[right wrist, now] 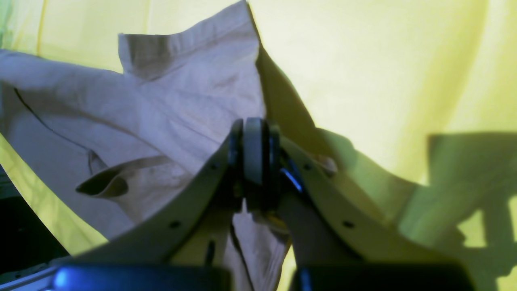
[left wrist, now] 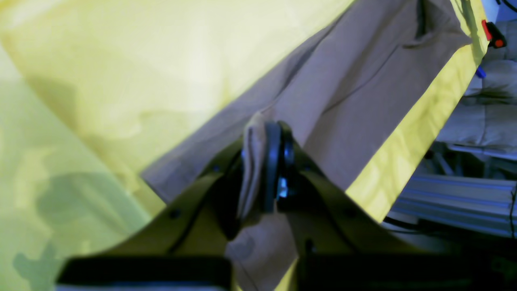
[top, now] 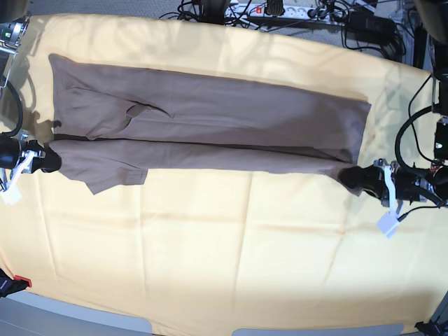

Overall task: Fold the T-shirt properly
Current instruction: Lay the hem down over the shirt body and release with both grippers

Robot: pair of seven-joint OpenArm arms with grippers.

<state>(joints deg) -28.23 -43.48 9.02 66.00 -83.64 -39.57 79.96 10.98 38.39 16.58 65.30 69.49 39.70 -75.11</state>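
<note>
- Reaching in from opposite table ends, 2 arms gripped the T-shirt (top: 210, 119).
- Left gripper (left wrist: 270, 161) pinched a fabric fold.
- Right gripper (right wrist: 253, 157) clamped its edge.
- Shirt lay lengthwise across the yellow cloth (top: 224, 252).

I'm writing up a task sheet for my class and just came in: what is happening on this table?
A two-armed robot is folding a taupe T-shirt on a yellow table cloth. The shirt lies spread lengthwise across the cloth. The left gripper is shut on the shirt's near edge at one end, and the right gripper is shut on the near edge at the other end, by a sleeve.
</note>
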